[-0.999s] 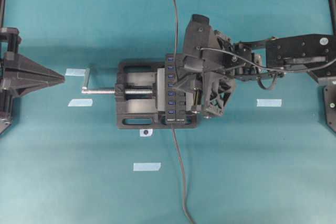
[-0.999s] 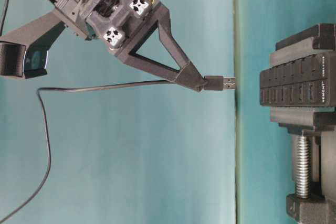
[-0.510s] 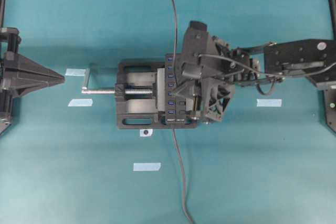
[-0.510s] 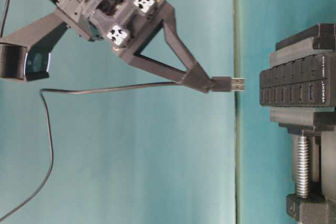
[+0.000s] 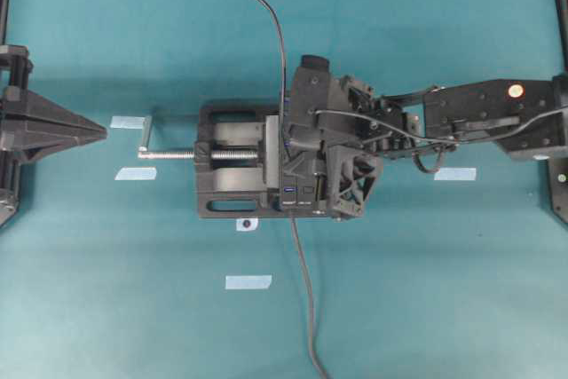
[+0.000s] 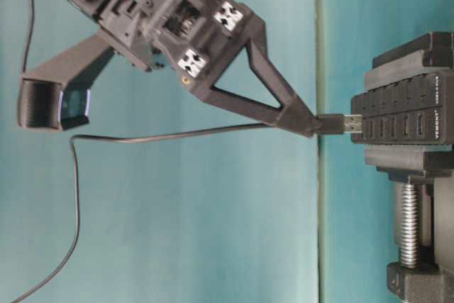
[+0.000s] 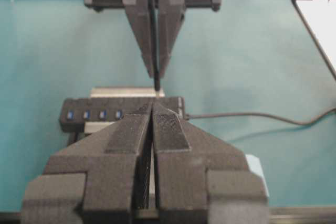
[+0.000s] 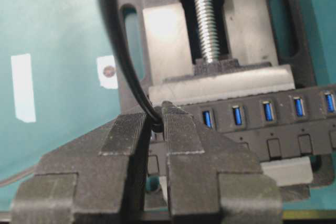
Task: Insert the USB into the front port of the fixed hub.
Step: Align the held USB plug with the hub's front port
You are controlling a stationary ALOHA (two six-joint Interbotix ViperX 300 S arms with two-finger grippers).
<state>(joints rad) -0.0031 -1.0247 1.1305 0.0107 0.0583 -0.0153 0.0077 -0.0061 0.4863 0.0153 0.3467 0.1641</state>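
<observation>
A teal surface (image 5: 106,308) holds a black bench vise (image 5: 232,185) with a silver screw handle (image 5: 169,153) pointing left in the overhead view. Clamped in the vise is the fixed hub (image 6: 401,117), a long narrow black strip with a row of blue-tongued ports. The right gripper (image 6: 312,127) hangs over the hub, its fingers pinched nearly together around the USB (image 6: 342,124), a small black plug with a silver metal tip. In the table-level view, which is turned on its side, the plug's tip sits right at the hub's face, at or just entering a port; whether it is seated cannot be told. The thin black cable (image 6: 142,136) trails back from the plug and loops away. A thicker cable (image 5: 306,308) leaves the hub's near end and runs off the bottom of the overhead view. The left gripper (image 7: 152,109) is well apart at the left edge, fingers pressed together, holding nothing. Several pale tape strips (image 5: 248,282) lie on the surface.
</observation>
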